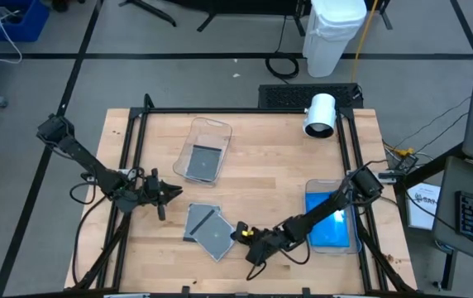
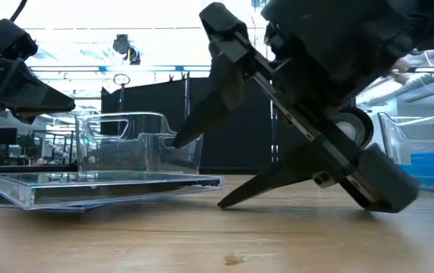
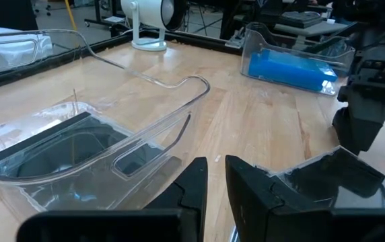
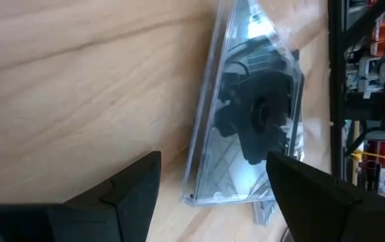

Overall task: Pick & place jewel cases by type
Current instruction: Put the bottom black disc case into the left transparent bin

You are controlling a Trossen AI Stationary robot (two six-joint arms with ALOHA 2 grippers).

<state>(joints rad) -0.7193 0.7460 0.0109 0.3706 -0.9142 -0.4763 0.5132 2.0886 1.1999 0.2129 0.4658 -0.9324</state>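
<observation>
Right gripper (image 1: 243, 233) sits low at the six o'clock edge of the wooden table (image 1: 261, 165), fingers spread wide and empty, pointing toward nine o'clock at the nearest grey jewel case (image 1: 213, 239). In the low view one fingertip (image 2: 228, 202) rests on or just above the wood, just beside the case's edge; whether it touches the case cannot be told. The right wrist view shows that case's corner lying between the two fingers, not gripped.

Largest items first. Table: light wood, black frame rails along the sides. Clear tub at four o'clock (image 1: 354, 217): holds the bright blue jewel cases (image 1: 331, 222); the right arm crosses over it. Clear tub at eleven o'clock (image 1: 213, 128): holds one dark jewel case (image 1: 204, 162) lying flat. White cylindrical fixture (image 1: 320, 115) stands near the one o'clock corner.

Loose cases: two grey cases with clear fronts lie at about seven o'clock from table centre, the one named above and a second grey case (image 1: 198, 219) partly under it toward the left arm. The two overlap, one covering a large part of the other. In the low view they appear as a flat stack (image 2: 103, 186) on the wood, the upper one slightly tilted.

Left gripper (image 1: 173, 192) hovers at the nine o'clock side, just beside the second grey case, above the table. Its fingers (image 3: 253, 195) stand close together with a narrow gap, holding nothing.
</observation>
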